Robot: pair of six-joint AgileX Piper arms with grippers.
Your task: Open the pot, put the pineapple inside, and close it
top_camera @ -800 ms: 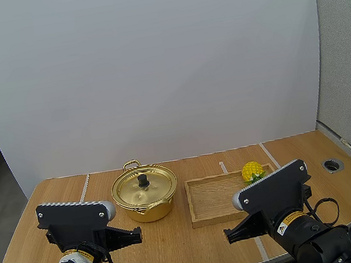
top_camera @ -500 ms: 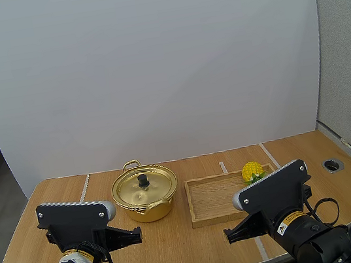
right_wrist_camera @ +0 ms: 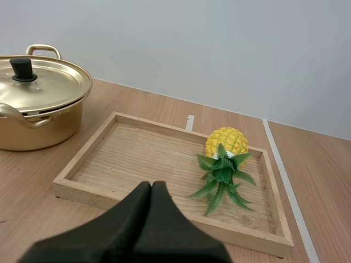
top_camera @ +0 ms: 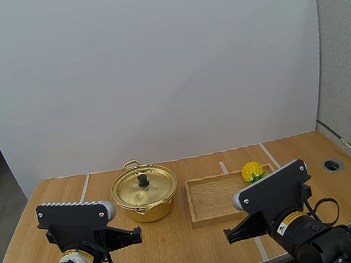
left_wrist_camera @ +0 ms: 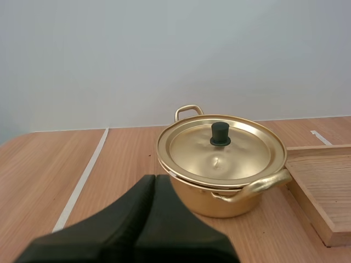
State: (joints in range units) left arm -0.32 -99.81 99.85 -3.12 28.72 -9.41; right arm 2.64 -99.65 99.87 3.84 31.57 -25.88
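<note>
High view: the gold pot (top_camera: 145,194) sits lidded just beside the wooden tray (top_camera: 207,201), and the pineapple (top_camera: 252,171) lies in the tray's far right corner. Left wrist: the left gripper (left_wrist_camera: 156,181) is pressed together, empty, facing the pot beside the tray. Right wrist: the right gripper (right_wrist_camera: 152,186) is closed on nothing, short of the tray's near rim.

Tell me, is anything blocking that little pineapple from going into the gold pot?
Yes: the lid sits on the pot, closing it. The pineapple lies in the wooden tray, whose low wall faces the pot. Nothing else visible stands between tray and pot.
</note>
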